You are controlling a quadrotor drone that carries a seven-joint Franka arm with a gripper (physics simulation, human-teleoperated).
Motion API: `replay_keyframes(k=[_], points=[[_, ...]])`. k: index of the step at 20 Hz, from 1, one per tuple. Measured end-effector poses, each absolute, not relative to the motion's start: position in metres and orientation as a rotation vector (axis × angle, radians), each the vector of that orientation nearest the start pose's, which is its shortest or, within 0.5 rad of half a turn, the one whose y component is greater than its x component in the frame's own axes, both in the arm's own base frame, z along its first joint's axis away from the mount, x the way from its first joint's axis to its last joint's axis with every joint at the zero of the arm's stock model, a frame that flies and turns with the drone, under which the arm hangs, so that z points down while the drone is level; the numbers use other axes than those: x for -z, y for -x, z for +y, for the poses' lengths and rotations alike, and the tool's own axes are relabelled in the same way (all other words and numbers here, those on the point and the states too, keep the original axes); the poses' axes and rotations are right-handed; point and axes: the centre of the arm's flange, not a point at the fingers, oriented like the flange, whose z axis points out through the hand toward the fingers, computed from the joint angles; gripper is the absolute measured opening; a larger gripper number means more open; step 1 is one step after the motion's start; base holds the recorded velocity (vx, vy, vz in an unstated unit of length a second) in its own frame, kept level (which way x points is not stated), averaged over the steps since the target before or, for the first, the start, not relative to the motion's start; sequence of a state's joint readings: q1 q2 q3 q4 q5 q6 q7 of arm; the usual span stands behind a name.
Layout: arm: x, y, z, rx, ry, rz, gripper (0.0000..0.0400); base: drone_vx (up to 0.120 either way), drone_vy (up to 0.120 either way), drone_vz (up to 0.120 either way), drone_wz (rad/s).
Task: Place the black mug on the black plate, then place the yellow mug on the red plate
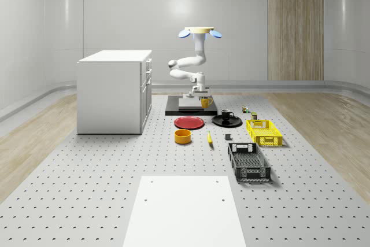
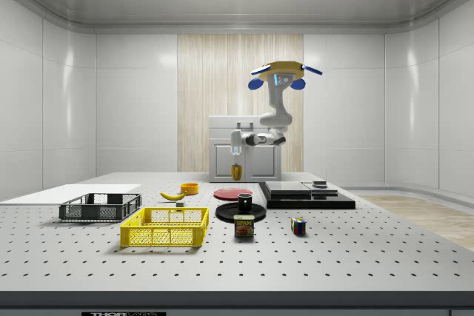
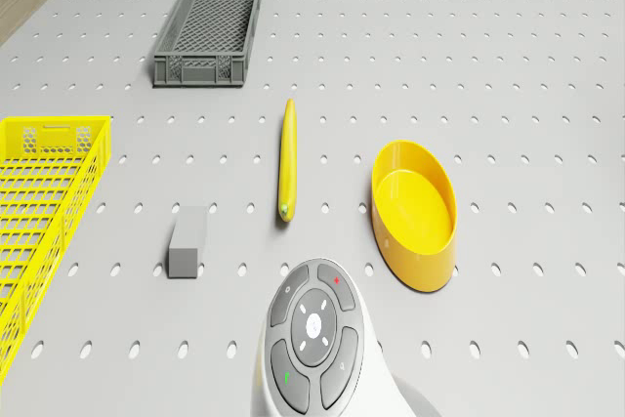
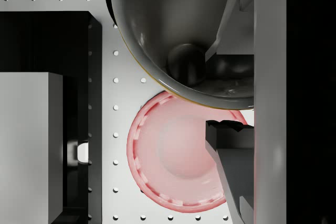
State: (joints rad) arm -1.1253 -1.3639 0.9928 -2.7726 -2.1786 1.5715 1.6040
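Here the drone (image 1: 199, 32) hovers in the air above the far middle of the worktop (image 1: 87, 189), over the black slab (image 1: 191, 108) that lies there, with its white arm (image 1: 188, 65) folded down beneath it. The gripper (image 1: 203, 100) is clamped on the yellow mug (image 1: 206, 102), one finger inside the cup and one outside its wall, as the wrist view makes plain. In the side view the mug hangs well clear of the worktop, held upright.

Looking along the gripper, the red plate (image 4: 173, 153) lies on the worktop below and off to one side of the lifted mug, partly covered by the mug's dark inside. In the whole-scene view the red plate sits just in front of the black slab, toward the worktop's middle.

The black mug (image 1: 226, 114) stands upright on the black plate (image 1: 226, 121), which lies just beside the red plate on the side toward the yellow crate (image 1: 264, 132).

Nearer the worktop's front edge lie a yellow bowl (image 1: 182, 136), a banana (image 1: 209, 138) and a small grey block (image 1: 228, 137), with a grey crate (image 1: 248, 162) beyond the yellow one toward the front. A white cabinet (image 1: 114, 91) stands at the worktop's far side, away from the crates. A white sheet (image 1: 185, 209) lies flat at the front edge. A Spam can (image 2: 244, 226) and a puzzle cube (image 2: 298, 226) sit near the yellow crate in the side view.
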Motion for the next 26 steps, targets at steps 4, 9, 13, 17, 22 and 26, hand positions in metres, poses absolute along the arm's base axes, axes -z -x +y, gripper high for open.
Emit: replay_keyframes(k=[4,9,13,17,22,26], points=[[-0.597,-0.305,0.002,-0.785,0.000,-0.002,0.0110,0.120,-0.120,0.000,0.000],[-0.597,-0.305,0.002,-0.786,0.000,-0.002,0.0110,0.032,-0.120,0.000,0.000],[-0.597,-0.305,0.002,-0.786,0.000,-0.002,0.0110,0.000,-0.100,0.000,0.000],[-0.597,-0.305,0.011,-0.785,0.000,-0.002,0.0110,0.000,0.000,0.000,0.000],[-0.597,-0.305,0.032,-0.786,0.000,-0.002,0.0110,0.000,0.000,0.000,0.000],[-0.597,-0.305,0.051,-0.786,0.000,-0.002,0.0110,0.000,0.000,0.000,0.000]])
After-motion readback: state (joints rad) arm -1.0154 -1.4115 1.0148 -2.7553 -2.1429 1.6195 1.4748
